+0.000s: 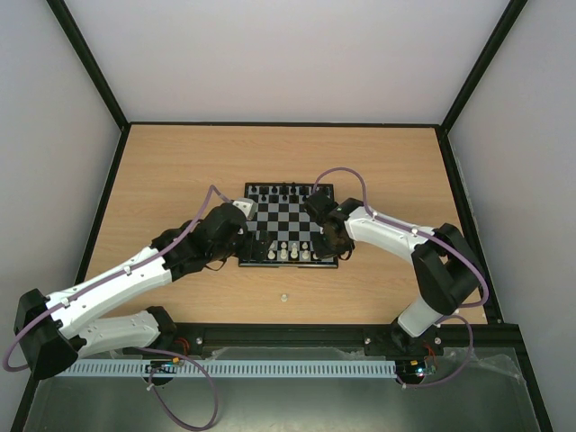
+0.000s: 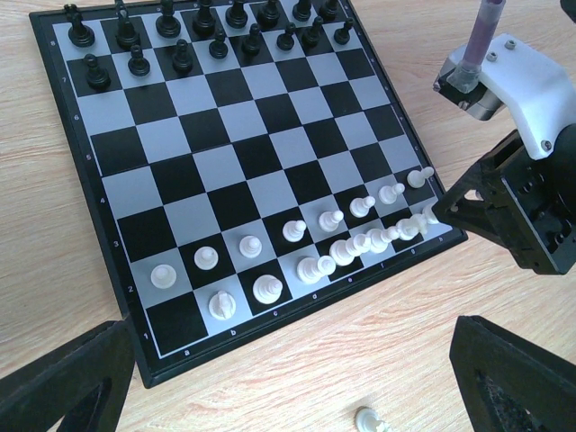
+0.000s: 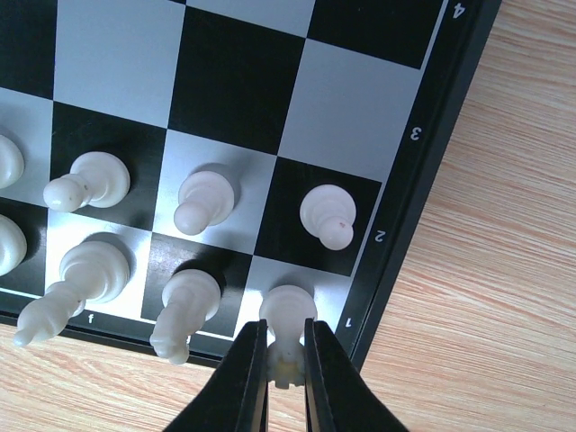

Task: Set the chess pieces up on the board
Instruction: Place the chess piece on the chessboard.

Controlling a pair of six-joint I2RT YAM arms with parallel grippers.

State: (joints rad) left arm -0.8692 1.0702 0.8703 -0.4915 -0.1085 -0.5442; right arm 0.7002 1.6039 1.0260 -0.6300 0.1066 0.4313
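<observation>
I find the board (image 1: 288,216) at the middle of the table (image 1: 180,162), far pieces (image 2: 138,61) on its two far rows and near pieces (image 2: 266,288) on its two near rows. My right gripper (image 3: 286,340) stands at the near right corner, a corner piece (image 3: 288,309) between its fingers. A stray piece (image 1: 283,295) lies on the table before the board's near edge.

Glossy plastic chess pieces (image 3: 205,200), matt woodgrain table (image 3: 504,270)

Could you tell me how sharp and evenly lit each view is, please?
Top external: soft, even light, white pieces too small to identify. Left wrist: board sharp, the left gripper's fingers dark and blurred in the bottom corners. Right wrist: the white piece in the right gripper is blurred, shadows soft.
</observation>
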